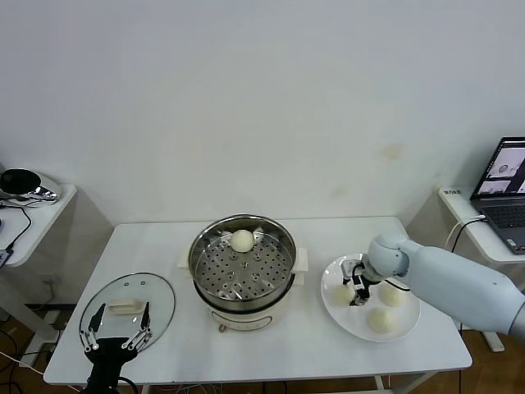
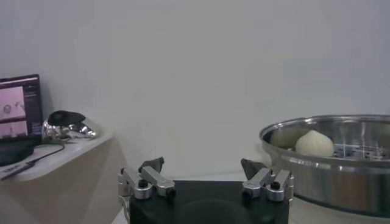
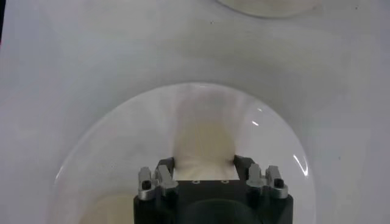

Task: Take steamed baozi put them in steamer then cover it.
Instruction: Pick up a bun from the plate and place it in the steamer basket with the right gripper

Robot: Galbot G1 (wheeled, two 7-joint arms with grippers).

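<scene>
The steamer stands mid-table with one baozi at the back of its perforated basket; the left wrist view shows its steel rim and that bun. On the white plate to the right lie three more baozi. My right gripper reaches down among them and is shut on one baozi, which fills the gap between its fingers. The glass cover lies flat at the table's front left. My left gripper hovers open over it, holding nothing.
A side table with a dark round device stands at the far left. A laptop sits on a shelf at the far right. The plate lies close to the steamer's right handle.
</scene>
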